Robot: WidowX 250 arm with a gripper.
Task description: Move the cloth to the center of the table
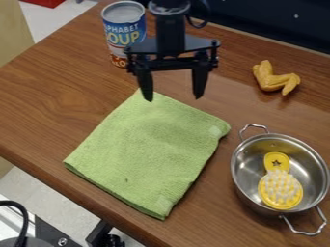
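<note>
Cloth [151, 144]: flat on table [51, 91], nr front edge; looks off-ctr, so move prob. not done
Gripper [173, 98]: fingers [200, 82] spread, nothing pinched, nr cloth's back corner
To do: grip, drag twd ctr, release
Tight spots: front edge (v. close to cloth); pot [308, 166] w/ brush [281, 190], just beside cloth
Open room: bare wood b/w cloth & toy wing [274, 81]
</note>
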